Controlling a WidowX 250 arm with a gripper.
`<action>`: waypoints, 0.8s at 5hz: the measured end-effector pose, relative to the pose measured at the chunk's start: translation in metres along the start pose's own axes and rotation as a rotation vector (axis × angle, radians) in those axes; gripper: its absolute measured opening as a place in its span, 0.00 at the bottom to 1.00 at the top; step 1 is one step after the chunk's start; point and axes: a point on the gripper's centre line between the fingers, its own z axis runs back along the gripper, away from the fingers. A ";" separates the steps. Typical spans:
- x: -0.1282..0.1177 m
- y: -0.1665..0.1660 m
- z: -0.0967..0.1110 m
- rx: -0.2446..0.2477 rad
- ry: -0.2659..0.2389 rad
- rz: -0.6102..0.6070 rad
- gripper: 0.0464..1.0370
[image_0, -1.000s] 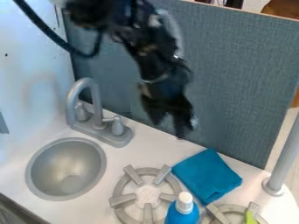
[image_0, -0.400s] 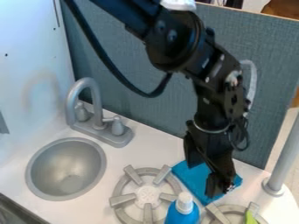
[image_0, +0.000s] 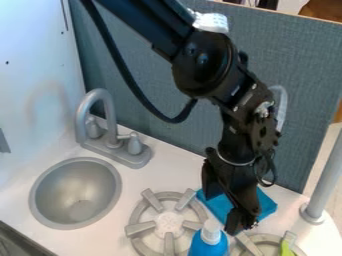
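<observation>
I note a toy kitchen setup: a pale counter (image_0: 160, 176) with a round sink basin (image_0: 75, 193), a grey faucet (image_0: 98, 114) and stove burners, one burner grate (image_0: 139, 229) fully formed. A fabric-covered partition (image_0: 175, 100) stands behind my work surface.

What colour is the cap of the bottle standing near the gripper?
White; the cap shows best in the camera view.

No text, label, brand, number or sign can be read on anything here.
</observation>
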 end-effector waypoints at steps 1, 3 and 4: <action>-0.001 -0.005 -0.012 -0.028 0.017 0.003 0.97; -0.005 -0.006 -0.019 -0.031 0.050 -0.005 0.97; -0.007 -0.005 -0.024 -0.028 0.059 -0.010 0.97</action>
